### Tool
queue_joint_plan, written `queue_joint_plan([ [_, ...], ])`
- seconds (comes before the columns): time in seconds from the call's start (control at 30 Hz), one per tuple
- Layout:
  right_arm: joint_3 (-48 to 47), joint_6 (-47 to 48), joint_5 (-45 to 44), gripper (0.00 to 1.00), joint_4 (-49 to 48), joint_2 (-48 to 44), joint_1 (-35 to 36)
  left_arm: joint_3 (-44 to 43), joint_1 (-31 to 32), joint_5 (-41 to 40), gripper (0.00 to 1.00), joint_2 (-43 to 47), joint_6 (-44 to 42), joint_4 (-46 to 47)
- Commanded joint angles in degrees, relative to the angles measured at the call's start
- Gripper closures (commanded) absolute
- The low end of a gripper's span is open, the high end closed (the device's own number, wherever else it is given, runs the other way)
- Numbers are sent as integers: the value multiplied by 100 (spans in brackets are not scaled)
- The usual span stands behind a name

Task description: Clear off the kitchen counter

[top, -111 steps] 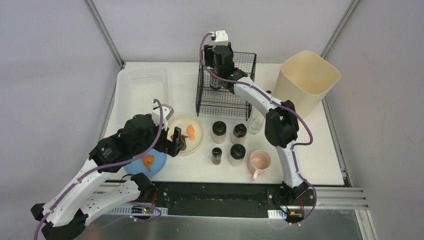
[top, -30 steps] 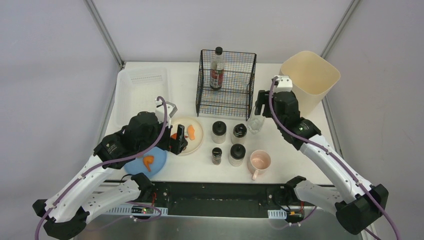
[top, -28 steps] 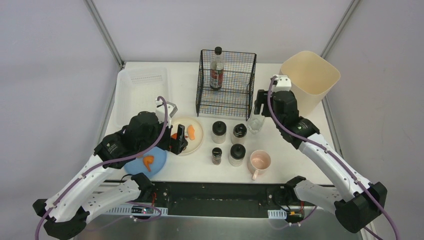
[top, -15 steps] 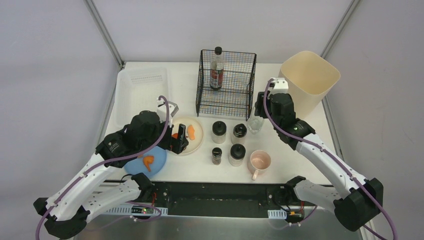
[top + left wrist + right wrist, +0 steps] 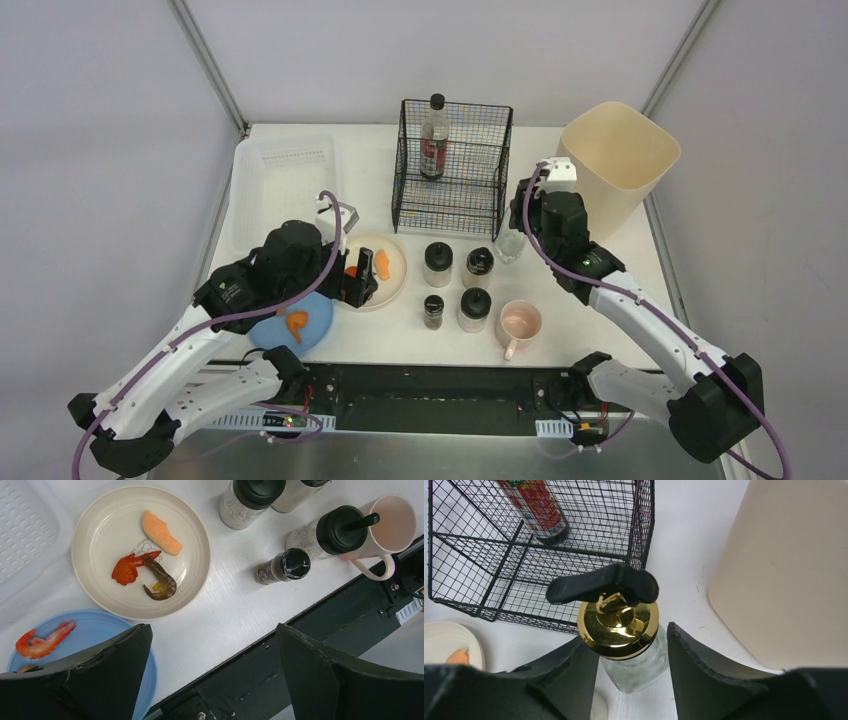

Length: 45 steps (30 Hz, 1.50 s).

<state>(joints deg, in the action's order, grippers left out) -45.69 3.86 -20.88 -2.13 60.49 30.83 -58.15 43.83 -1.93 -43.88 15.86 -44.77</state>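
Back from the wire basket (image 5: 452,165), my right gripper (image 5: 516,230) straddles the pump bottle (image 5: 509,248) on the surface (image 5: 365,160) in the top view; left wrist, left gripper (image 5: 212,630) wide above the shrimp plate (image 5: 107,527); right wrist, jaws narrow beside the glass, whether gripping I cannot tell, so next I squeeze and lift.

Top external: high on the near side, facing down over the whole kitchen counter (image 5: 400,332); wire basket (image 5: 450,205) at rear centre.
Left wrist: close, straight down, front-left of basket.
Right wrist: close, at the basket's front-right corner, which the top view also shows.
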Motion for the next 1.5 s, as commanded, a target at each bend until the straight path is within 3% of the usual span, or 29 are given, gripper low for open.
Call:
queue_joint_plan([
  [0.0,89,164,-165,47,-387,-28,-17,-37,-4,-12,0,18,60,188],
  [0.5,139,241,-172,43,-654,-90,-7,-11,0,24,1,-61,64,219],
  [1.0,214,393,-230,47,-1051,-21,72,0,0,64,0,-75,40,232],
  [1.3,300,460,-278,63,-1170,-10,158,14,0,66,0,-81,40,237],
  [1.47,362,459,-316,81,-1133,-69,190,41,-5,66,0,-71,41,241],
])
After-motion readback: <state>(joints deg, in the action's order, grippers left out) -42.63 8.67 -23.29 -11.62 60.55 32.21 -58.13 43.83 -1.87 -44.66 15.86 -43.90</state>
